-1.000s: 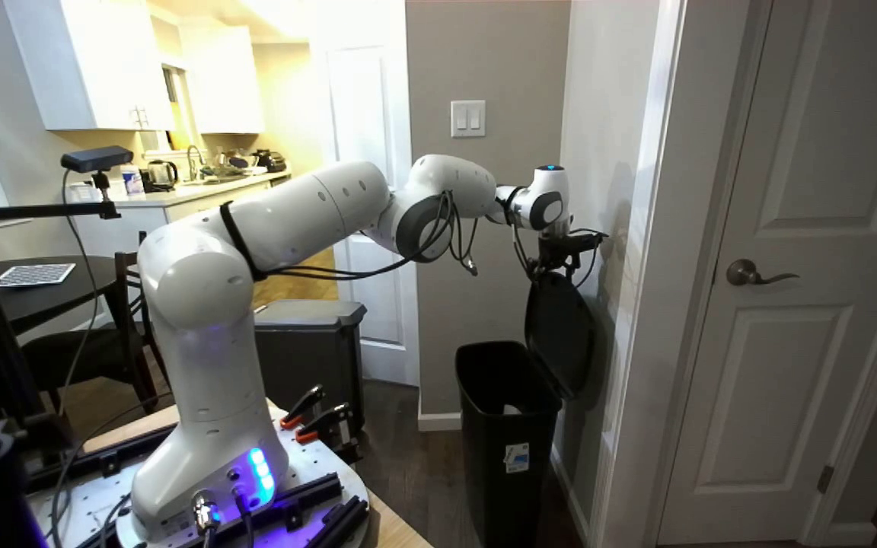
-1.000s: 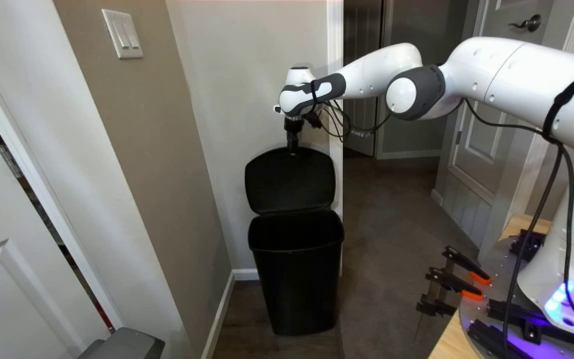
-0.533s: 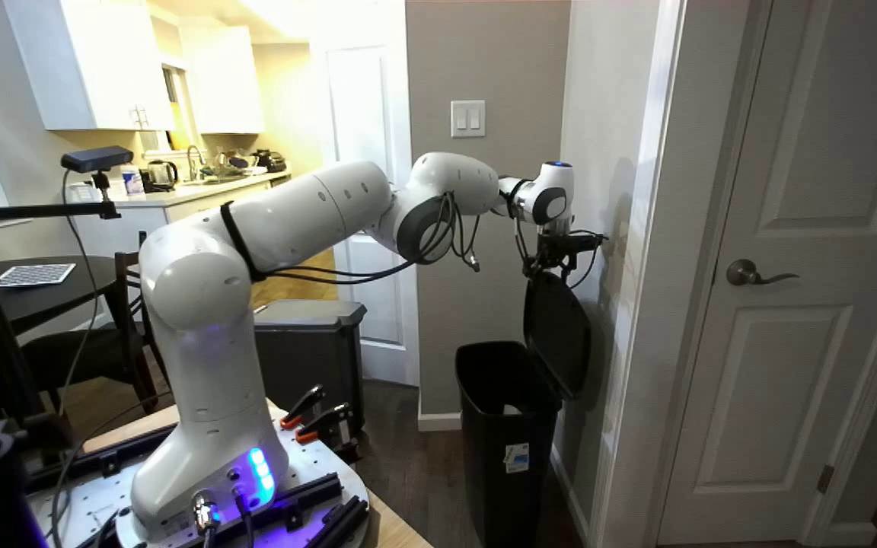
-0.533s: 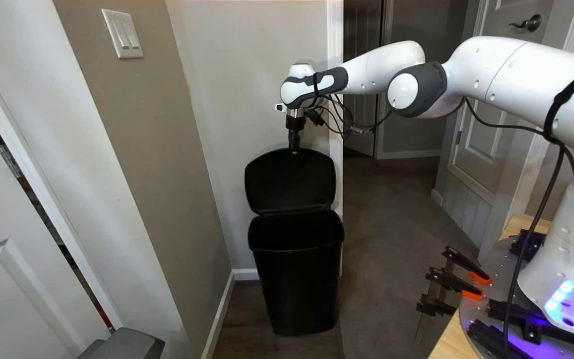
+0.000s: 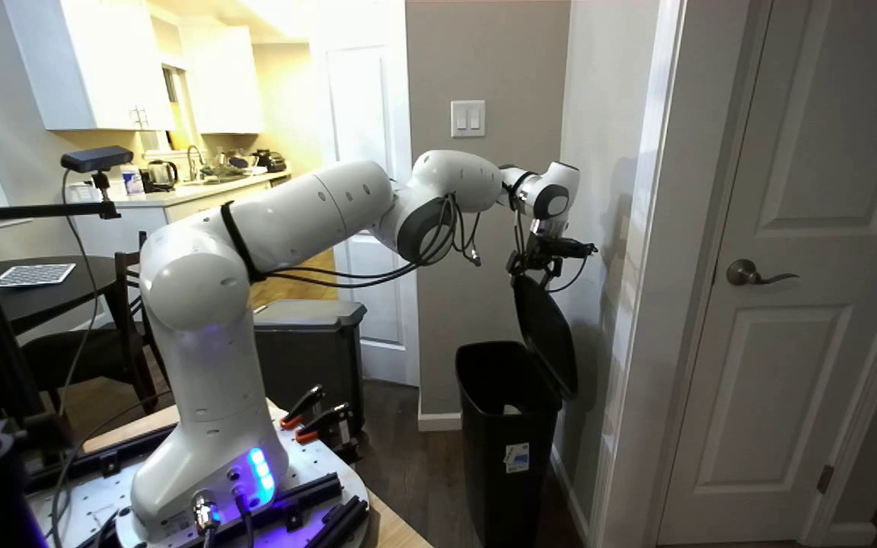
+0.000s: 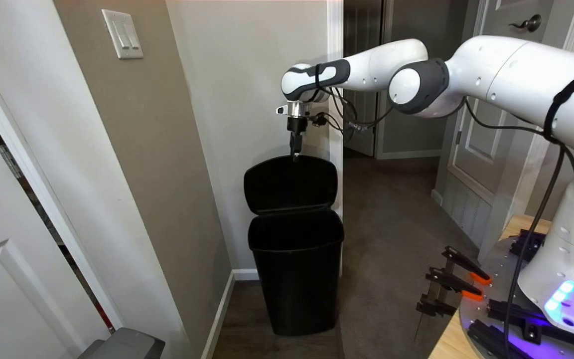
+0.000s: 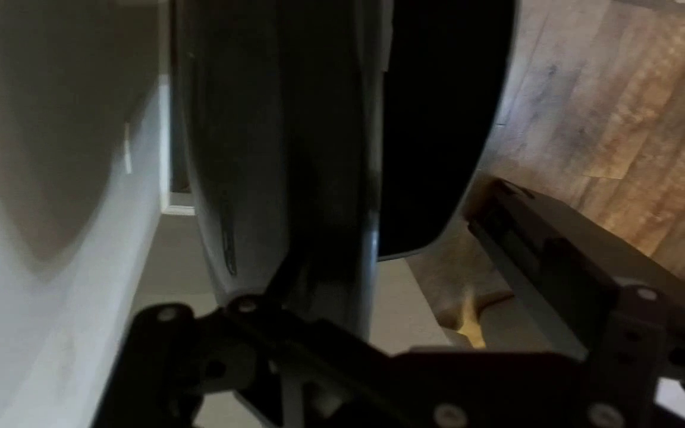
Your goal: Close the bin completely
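Observation:
The bin (image 5: 505,457) is a tall, slim black waste bin by the wall, also in an exterior view (image 6: 299,289). Its black lid (image 5: 549,335) stands raised on its hinge, leaning a little over the open top; it also shows in an exterior view (image 6: 289,184). My gripper (image 5: 536,272) is at the lid's upper edge, pointing down, also in an exterior view (image 6: 295,157). In the wrist view the jaws (image 7: 390,238) are apart, with the lid (image 7: 235,178) beside the wall-side finger, whose tip I cannot make out. The other finger stands free beyond the lid's edge.
The wall (image 6: 247,89) is close behind the lid. A second, grey-lidded bin (image 5: 309,320) stands by the white door (image 5: 370,304). Clamps (image 6: 451,279) stick out from the robot's table edge. Cables (image 5: 431,251) hang from the arm.
My gripper has tilted and moved away from the wall. The lid has swung a little from the wall toward the bin's opening. The bin's body has not moved.

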{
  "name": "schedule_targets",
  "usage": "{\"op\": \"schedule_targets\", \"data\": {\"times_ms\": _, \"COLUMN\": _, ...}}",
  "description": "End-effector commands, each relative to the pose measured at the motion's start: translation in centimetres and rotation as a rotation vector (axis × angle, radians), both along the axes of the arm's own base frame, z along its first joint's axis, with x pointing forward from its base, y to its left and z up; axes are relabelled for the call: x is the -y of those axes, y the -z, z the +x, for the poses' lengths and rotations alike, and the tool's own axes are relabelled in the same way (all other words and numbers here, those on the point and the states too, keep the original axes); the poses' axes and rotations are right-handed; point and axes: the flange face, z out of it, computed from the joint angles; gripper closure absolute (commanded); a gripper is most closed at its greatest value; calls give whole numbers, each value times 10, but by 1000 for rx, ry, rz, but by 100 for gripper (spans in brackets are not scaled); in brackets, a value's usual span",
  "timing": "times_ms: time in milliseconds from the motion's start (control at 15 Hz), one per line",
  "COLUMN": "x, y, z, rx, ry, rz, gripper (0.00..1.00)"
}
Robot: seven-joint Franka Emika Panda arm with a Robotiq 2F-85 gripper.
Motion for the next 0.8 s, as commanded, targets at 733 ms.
{"op": "schedule_targets", "data": {"times_ms": 733, "x": -12, "y": 13, "z": -42, "rx": -333, "ry": -26, "rz": 171, "gripper": 0}}
